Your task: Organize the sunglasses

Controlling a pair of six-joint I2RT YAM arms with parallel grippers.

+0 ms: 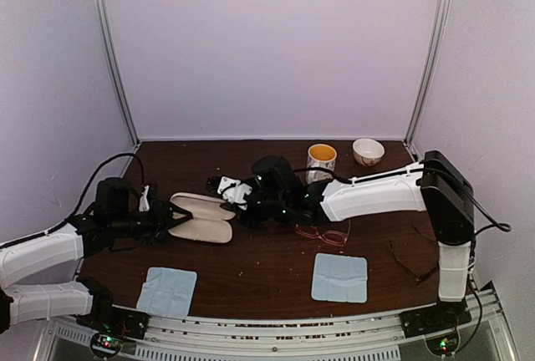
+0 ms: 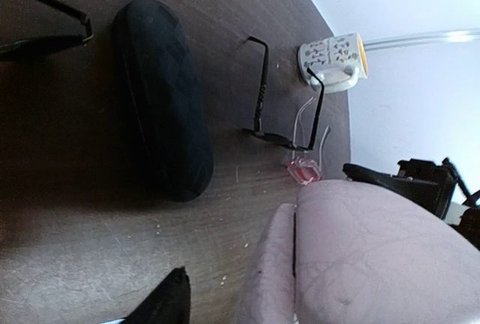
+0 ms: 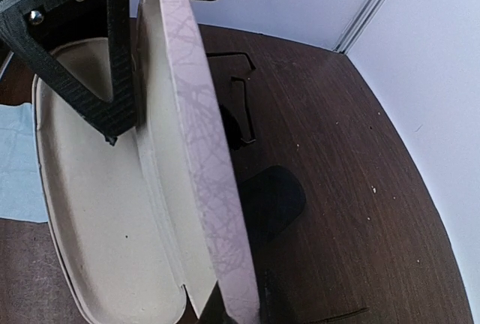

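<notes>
Four pairs of sunglasses lie on the bench (image 1: pixel 276 261): a pink-red pair (image 1: pixel 326 234) under the right arm, a thin black pair (image 2: pixel 289 99) touching it, another black pair (image 2: pixel 45 31) by the shut black case (image 2: pixel 161 99), and a dark pair at the right. The right pincer (image 1: pixel 227 188) pinches the lid of the open pink case (image 1: pixel 201 217). The left pincer (image 1: pixel 171 221) stands spread at that case's end. Two light-blue cloths (image 1: pixel 167 290) (image 1: pixel 340 277) lie in front, and one mug (image 1: pixel 322 158) and one bowl (image 1: pixel 368 152) stand behind.

The top view looks down from high behind the arms, far enough back to take in the whole table (image 1: pixel 267 261). The left wrist view skims low across it toward the mug (image 2: pixel 334 61) and black-framed sunglasses (image 2: pixel 277 139). The right wrist view sits very close. All three share the pink case (image 1: pixel 205 217).
</notes>
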